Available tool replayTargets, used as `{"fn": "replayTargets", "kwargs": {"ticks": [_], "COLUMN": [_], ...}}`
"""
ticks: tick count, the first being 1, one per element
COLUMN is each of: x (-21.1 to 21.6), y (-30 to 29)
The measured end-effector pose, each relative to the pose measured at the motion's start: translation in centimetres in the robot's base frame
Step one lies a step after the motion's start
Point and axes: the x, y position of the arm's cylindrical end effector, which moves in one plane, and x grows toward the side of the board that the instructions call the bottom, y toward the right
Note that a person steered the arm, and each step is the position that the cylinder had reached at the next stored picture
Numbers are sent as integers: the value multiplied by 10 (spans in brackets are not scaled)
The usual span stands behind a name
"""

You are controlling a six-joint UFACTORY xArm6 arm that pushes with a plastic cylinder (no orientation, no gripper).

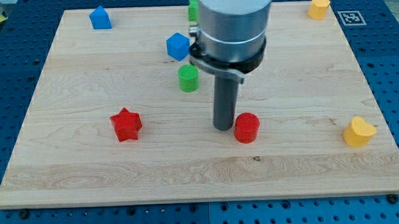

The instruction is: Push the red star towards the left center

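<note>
The red star lies on the wooden board, left of the middle and a little below it. My tip rests on the board well to the star's right, close against the left side of a red cylinder. The rod rises from the tip to the grey arm body at the view's top. Bare board lies between my tip and the star.
A green cylinder and a blue cube stand above and left of my tip. A blue block sits top left, a green block top centre behind the arm, yellow blocks top right and right.
</note>
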Motion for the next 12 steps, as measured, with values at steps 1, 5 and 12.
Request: {"fn": "replayTargets", "kwargs": {"ticks": [1, 5, 12], "x": [12, 73, -28], "y": [-23, -37, -152]}}
